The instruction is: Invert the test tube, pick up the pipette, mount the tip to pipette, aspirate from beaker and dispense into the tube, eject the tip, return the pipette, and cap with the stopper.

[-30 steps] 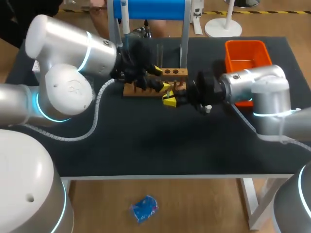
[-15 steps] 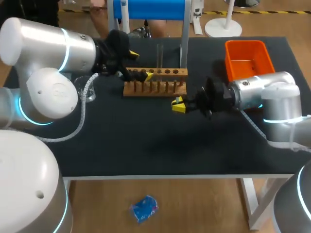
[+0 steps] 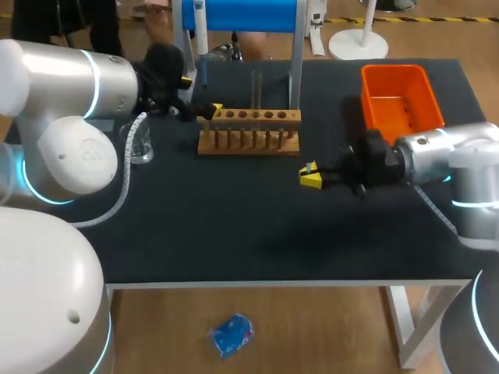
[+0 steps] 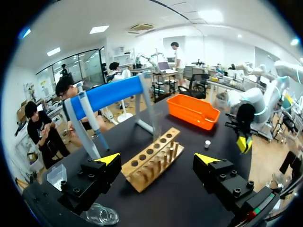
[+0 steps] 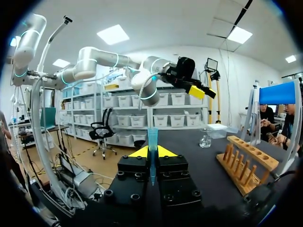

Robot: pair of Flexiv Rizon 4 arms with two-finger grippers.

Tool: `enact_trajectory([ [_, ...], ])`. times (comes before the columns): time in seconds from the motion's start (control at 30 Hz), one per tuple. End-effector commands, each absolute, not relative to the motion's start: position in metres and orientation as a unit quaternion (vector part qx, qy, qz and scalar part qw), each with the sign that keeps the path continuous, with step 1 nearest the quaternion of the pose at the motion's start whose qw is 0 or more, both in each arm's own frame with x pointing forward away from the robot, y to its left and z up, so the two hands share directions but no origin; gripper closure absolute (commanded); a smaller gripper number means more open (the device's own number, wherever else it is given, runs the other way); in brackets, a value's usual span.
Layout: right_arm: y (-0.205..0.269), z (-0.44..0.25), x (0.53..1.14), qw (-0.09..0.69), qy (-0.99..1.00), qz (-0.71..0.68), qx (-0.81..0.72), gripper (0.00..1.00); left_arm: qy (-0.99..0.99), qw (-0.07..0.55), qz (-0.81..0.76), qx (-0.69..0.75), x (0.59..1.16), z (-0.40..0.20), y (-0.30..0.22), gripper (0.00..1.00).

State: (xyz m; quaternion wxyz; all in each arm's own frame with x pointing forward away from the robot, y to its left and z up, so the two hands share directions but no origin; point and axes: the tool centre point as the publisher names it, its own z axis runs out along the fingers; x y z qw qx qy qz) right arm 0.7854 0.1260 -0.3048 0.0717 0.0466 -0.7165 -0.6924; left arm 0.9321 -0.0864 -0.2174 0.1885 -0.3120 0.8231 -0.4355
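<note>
Blue pipette tip (image 5: 152,137) stood upright, clamped between closed fingers of our right gripper (image 3: 310,178), over bare table (image 3: 234,234), off right front corner of wooden rack (image 3: 248,142). Test tube (image 3: 256,87) upright in rack. Pipette (image 3: 200,39) hung on blue stand (image 3: 245,14) behind. Our left gripper (image 3: 201,93) spread wide, empty, at rack's left end, beaker (image 3: 139,145) near. Orange bin (image 3: 398,92) behind right arm. Tip barely discernible from head view.
</note>
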Motion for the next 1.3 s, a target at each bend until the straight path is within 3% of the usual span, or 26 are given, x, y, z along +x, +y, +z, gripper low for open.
enact_trajectory([
  [0.03, 0.109, -0.303, 0.773, 0.06, -0.725, -0.685, 0.045, 1.0, 0.821, 0.197, -0.428, -0.322, 0.935, -0.221, -0.09, 0.0],
  [0.63, 0.109, -0.303, 0.773, 0.06, -0.725, -0.685, 0.045, 1.0, 0.821, 0.197, -0.428, -0.322, 0.935, -0.221, -0.09, 0.0],
  [1.1, 0.109, -0.303, 0.773, 0.06, -0.725, -0.685, 0.045, 1.0, 0.71, 0.317, -0.469, -0.418, 1.011, -0.214, -0.075, 0.0],
  [1.3, 0.109, -0.303, 0.773, 0.06, -0.725, -0.685, 0.045, 1.0, 0.686, 0.337, -0.483, -0.427, 1.044, -0.21, -0.079, 0.0],
])
